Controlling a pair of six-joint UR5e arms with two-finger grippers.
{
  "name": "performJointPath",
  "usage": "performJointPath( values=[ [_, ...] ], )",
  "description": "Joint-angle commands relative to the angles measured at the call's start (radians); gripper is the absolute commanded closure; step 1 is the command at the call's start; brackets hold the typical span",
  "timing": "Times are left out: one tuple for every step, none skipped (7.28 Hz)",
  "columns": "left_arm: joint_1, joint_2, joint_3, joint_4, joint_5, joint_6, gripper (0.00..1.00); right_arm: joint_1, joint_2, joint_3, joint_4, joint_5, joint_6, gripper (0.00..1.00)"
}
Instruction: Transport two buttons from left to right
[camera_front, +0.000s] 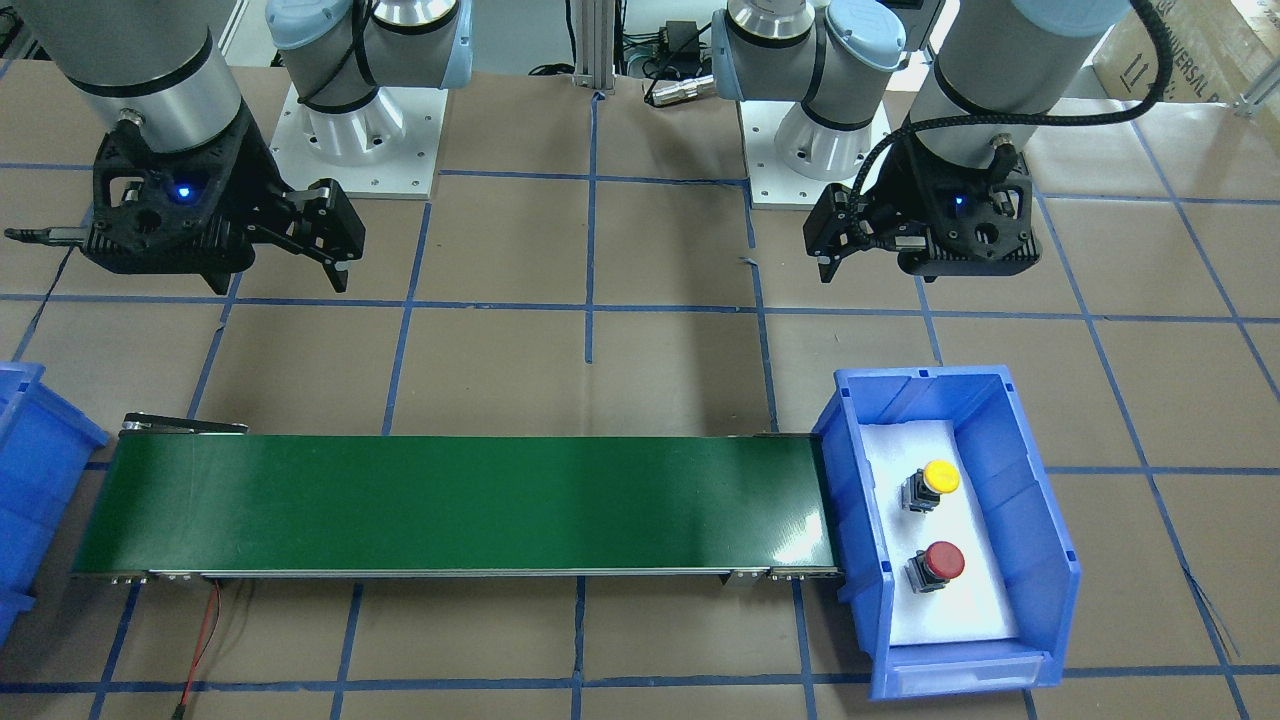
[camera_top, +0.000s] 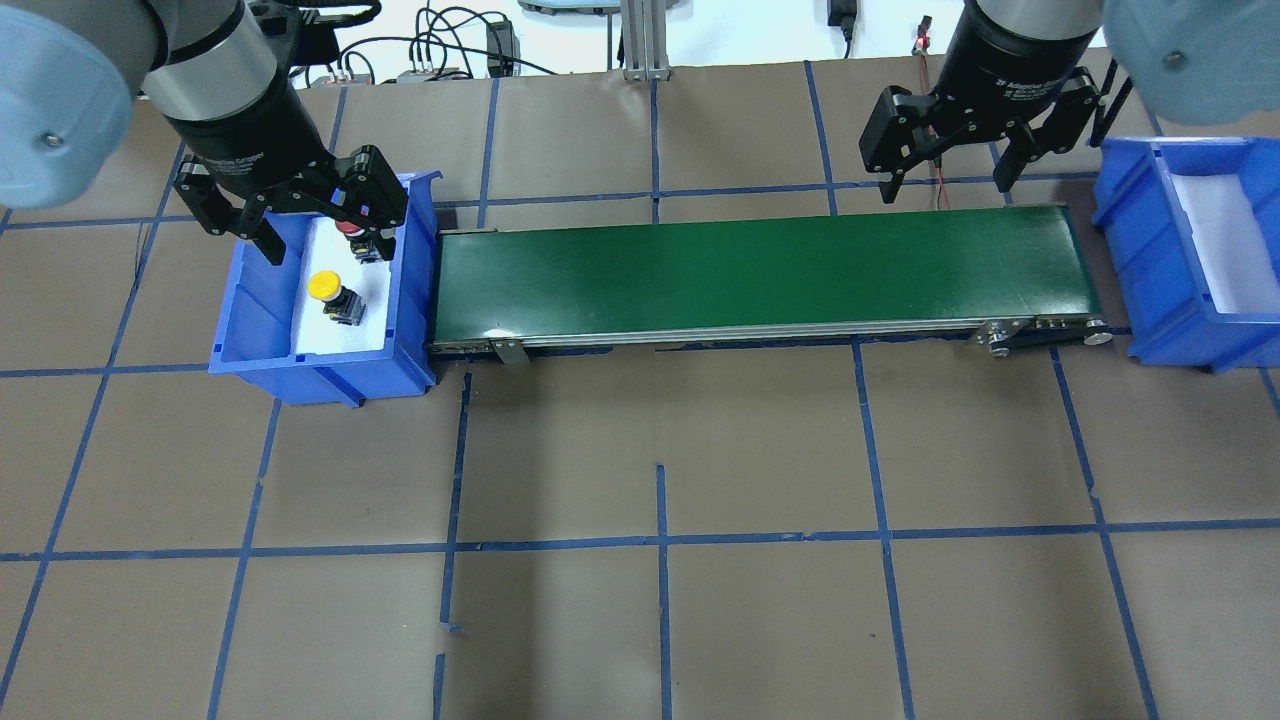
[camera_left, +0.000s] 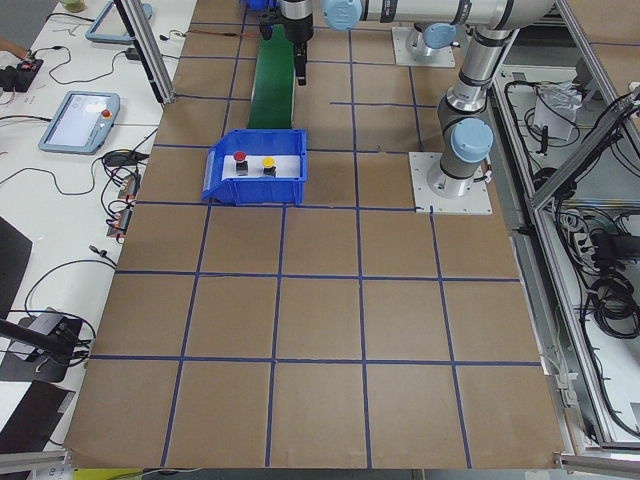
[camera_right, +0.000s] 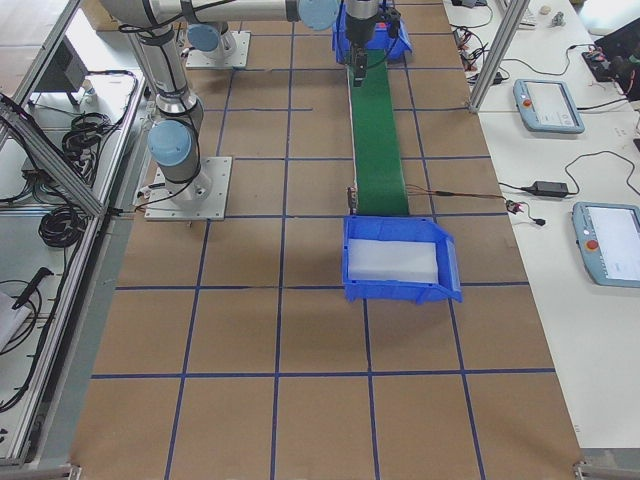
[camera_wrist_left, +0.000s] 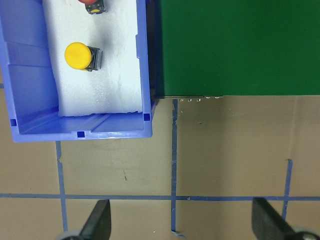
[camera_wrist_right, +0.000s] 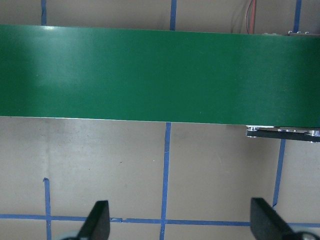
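The yellow button (camera_front: 938, 478) and the red button (camera_front: 942, 561) stand on white foam in the blue bin (camera_front: 920, 382) at the belt's end on my left side. My left gripper (camera_front: 832, 252) is open and empty, held high on the robot's side of that bin. In the left wrist view the yellow button (camera_wrist_left: 77, 56) shows whole and the red button (camera_wrist_left: 92, 4) is cut by the top edge. In the overhead view the left gripper (camera_top: 325, 235) partly hides the red button (camera_top: 352, 231). My right gripper (camera_top: 945, 180) is open and empty above the belt's right end.
A green conveyor belt (camera_top: 760, 270) runs between the two bins. A second blue bin (camera_top: 1150, 250) with white foam and nothing else in it stands at the belt's right end. Red and black wires (camera_front: 205, 640) lie by the belt's right end.
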Motion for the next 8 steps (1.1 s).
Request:
performJointPath(
  values=[
    [0.097,-0.098,0.026,0.056,-0.010,0.125,0.00,0.000,0.000,0.002,0.000,0.000,-0.001,0.00],
    [0.142,-0.146,0.029,0.134,-0.071,0.187,0.00,0.000,0.000,0.000,0.000,0.000,-0.001,0.00],
    [0.179,-0.201,0.029,0.147,-0.079,0.274,0.00,0.000,-0.002,0.002,0.000,0.000,0.001,0.00],
    [0.213,-0.258,0.029,0.247,-0.082,0.314,0.00,0.000,-0.002,0.000,0.000,0.000,0.001,0.00],
    [0.230,-0.299,0.024,0.272,-0.082,0.321,0.00,0.000,-0.002,0.002,0.002,0.000,-0.001,0.00],
    [0.222,-0.318,-0.002,0.286,-0.079,0.315,0.00,0.000,-0.002,0.002,0.002,0.000,-0.001,0.00],
    [0.215,-0.329,-0.019,0.308,-0.078,0.311,0.00,0.006,-0.002,0.000,-0.002,0.000,0.001,0.00],
    [0.218,-0.332,-0.040,0.331,-0.079,0.316,0.00,0.006,0.000,0.000,0.000,0.000,0.001,0.00]
  ],
)
